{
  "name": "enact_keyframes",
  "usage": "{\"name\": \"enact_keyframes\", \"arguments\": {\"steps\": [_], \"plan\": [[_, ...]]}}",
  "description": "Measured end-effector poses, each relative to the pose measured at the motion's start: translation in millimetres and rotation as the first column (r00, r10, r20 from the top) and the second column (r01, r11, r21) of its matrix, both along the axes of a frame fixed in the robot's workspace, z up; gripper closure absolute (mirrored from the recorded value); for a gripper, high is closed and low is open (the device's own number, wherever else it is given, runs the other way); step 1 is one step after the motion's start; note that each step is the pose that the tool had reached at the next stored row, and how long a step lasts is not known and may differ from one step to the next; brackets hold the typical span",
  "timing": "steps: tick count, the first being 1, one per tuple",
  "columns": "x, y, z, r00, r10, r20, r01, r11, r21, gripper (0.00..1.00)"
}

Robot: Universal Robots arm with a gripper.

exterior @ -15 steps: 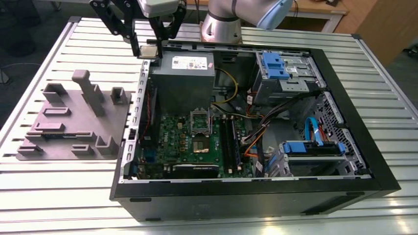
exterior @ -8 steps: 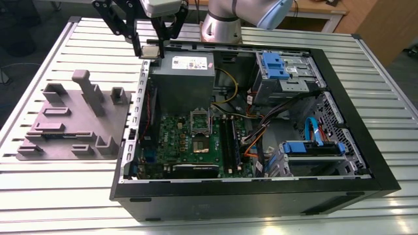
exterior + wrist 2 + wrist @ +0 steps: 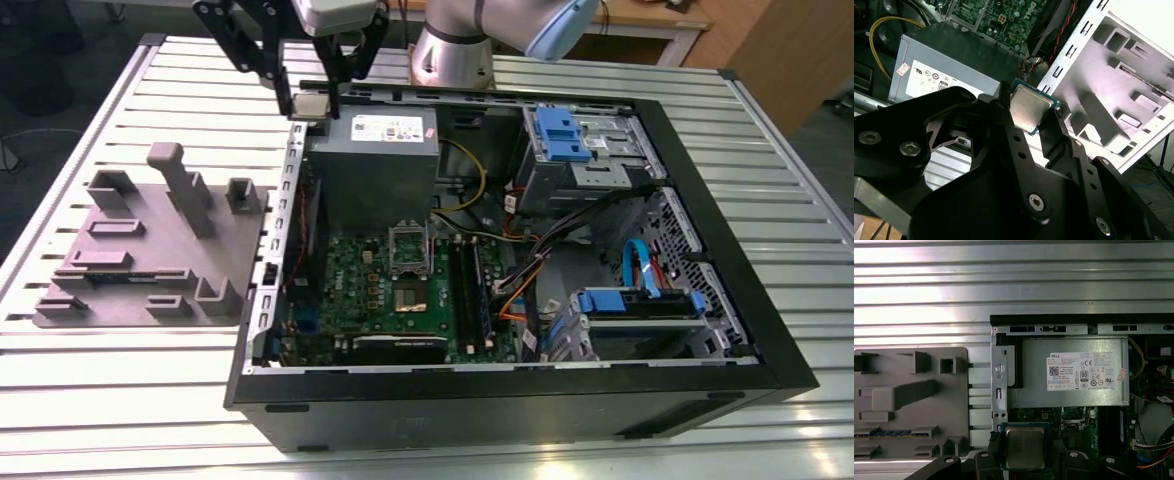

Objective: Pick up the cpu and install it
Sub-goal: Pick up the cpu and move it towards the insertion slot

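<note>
Second wrist view: the cpu [image 3: 1030, 104] is clamped in the closed pincer [image 3: 1029, 108], aloft near the power supply [image 3: 949, 65]; transport is judged in hand; level, square alignment over the exterior view's socket [image 3: 407, 243] is called for.

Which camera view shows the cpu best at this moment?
The second wrist view: the cpu appears large there, silvery top and green rim clear, held in the gripper. The first wrist view shows its top squarely. The exterior view shows it tiny, above a corner of the computer case.
</note>
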State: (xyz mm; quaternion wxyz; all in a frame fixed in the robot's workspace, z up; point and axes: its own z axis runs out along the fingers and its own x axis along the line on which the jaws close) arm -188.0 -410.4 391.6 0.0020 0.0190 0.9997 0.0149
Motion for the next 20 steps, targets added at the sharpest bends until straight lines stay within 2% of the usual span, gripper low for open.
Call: {"name": "enact_keyframes", "arguments": {"steps": [20], "plan": [[8.4,0.0,0.0,1.0000,0.000,0.0000,0.000,1.0000,0.0000,0.53]]}}
